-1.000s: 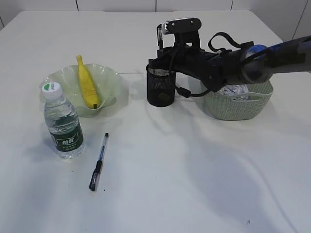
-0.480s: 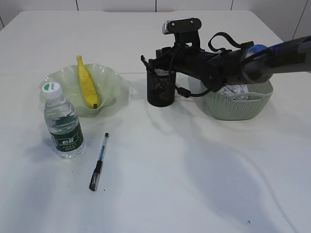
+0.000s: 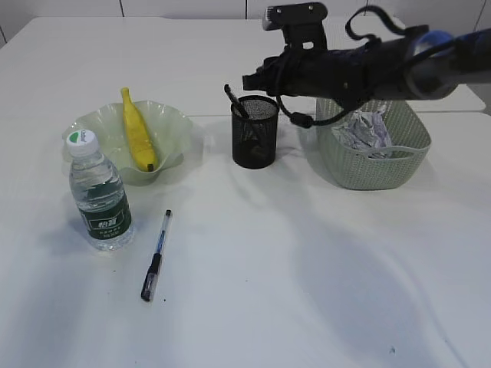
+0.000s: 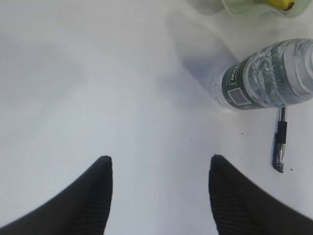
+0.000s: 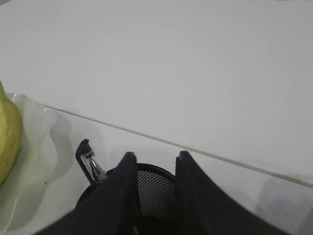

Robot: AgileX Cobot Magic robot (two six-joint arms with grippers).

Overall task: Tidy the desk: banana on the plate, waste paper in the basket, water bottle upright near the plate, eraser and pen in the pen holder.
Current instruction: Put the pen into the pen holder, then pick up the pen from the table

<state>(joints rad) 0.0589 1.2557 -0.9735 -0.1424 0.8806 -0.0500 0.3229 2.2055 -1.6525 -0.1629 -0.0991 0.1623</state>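
Note:
A yellow banana [image 3: 136, 134] lies on the green glass plate [image 3: 175, 126]. The water bottle [image 3: 98, 195] stands upright in front of the plate. One pen [image 3: 156, 257] lies on the table beside the bottle. A second pen [image 3: 234, 101] leans in the black mesh pen holder [image 3: 255, 138]. My right gripper [image 3: 249, 80] hovers just above the holder, open and empty [image 5: 155, 156], with that pen [image 5: 90, 164] left of its fingers. Waste paper [image 3: 364, 130] sits in the basket [image 3: 376, 165]. My left gripper [image 4: 160, 159] is open over bare table, near the bottle [image 4: 266, 76]. The eraser is out of view.
The basket stands right of the pen holder, under my right arm. In the left wrist view the loose pen [image 4: 279, 147] lies just below the bottle, and the plate's rim [image 4: 244, 7] shows at the top. A table seam [image 5: 220, 156] runs behind the holder.
My right gripper opened and let go of the pen, which now leans in the holder. The right arm then rose and drew back. The left gripper stayed as it was.

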